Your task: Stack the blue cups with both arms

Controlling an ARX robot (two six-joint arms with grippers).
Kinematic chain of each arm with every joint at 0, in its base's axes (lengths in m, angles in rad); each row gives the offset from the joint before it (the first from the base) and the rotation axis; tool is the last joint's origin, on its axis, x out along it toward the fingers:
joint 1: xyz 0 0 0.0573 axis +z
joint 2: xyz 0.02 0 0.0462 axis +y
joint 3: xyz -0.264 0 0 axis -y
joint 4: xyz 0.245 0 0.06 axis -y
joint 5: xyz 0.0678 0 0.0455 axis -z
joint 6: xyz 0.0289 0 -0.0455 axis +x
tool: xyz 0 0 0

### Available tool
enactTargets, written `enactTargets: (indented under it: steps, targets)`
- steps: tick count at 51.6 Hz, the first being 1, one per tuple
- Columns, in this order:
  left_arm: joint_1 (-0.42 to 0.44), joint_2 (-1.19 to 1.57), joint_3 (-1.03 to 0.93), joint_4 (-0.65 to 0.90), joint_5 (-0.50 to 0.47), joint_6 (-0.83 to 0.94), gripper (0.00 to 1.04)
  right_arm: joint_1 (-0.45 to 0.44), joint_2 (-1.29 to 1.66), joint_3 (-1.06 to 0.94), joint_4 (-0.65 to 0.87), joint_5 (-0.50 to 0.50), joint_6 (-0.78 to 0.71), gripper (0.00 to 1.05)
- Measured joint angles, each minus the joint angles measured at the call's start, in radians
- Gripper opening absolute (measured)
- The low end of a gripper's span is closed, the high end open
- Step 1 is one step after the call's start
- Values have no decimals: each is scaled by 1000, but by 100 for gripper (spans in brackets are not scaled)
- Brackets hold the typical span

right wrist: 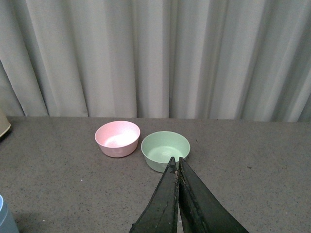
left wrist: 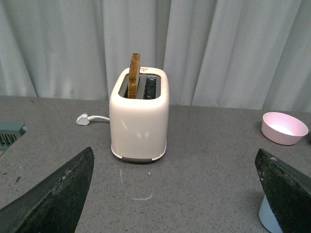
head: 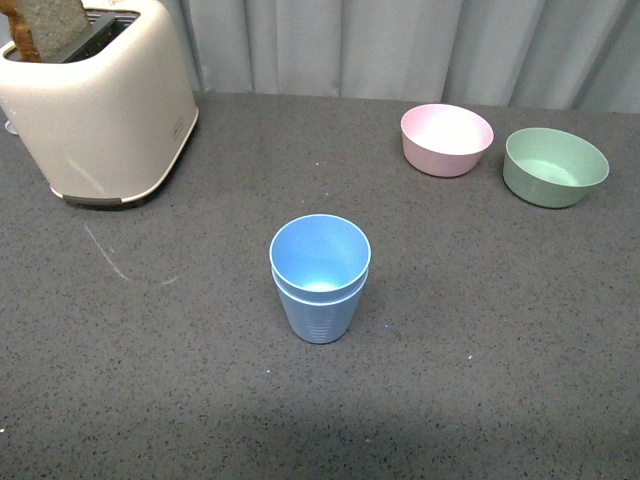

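The two blue cups stand nested, one inside the other, upright on the grey table in the middle of the front view. Neither arm shows in the front view. In the left wrist view my left gripper is open and empty, its two black fingers wide apart; a sliver of the blue cups shows beside one finger. In the right wrist view my right gripper is shut and empty, its fingers pressed together; an edge of the blue cups shows at the frame's corner.
A cream toaster with a slice of bread stands at the back left; it also shows in the left wrist view with a white plug. A pink bowl and a green bowl sit at the back right. Curtains hang behind.
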Motion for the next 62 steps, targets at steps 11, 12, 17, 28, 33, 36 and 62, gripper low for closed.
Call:
enactTargets:
  steps: [11, 12, 17, 28, 33, 36, 62]
  targets:
    - [0, 0, 0, 0, 0, 0, 98, 0, -134, 0, -127, 0, 0, 1]
    - [0, 0, 0, 0, 0, 0, 98, 0, -142, 0, -135, 0, 0, 1]
    - [0, 0, 0, 0, 0, 0, 98, 0, -179, 0, -171, 0, 0, 1]
    - [0, 0, 0, 0, 0, 0, 98, 0, -244, 0, -234, 0, 0, 1]
    - [0, 0, 0, 0, 0, 0, 98, 0, -265, 0, -256, 0, 0, 1]
    - [0, 0, 0, 0, 0, 0, 98, 0, -288, 0, -279, 0, 0, 1]
    - [0, 0, 0, 0, 0, 0, 98, 0, -491, 0, -489, -3, -1, 3]
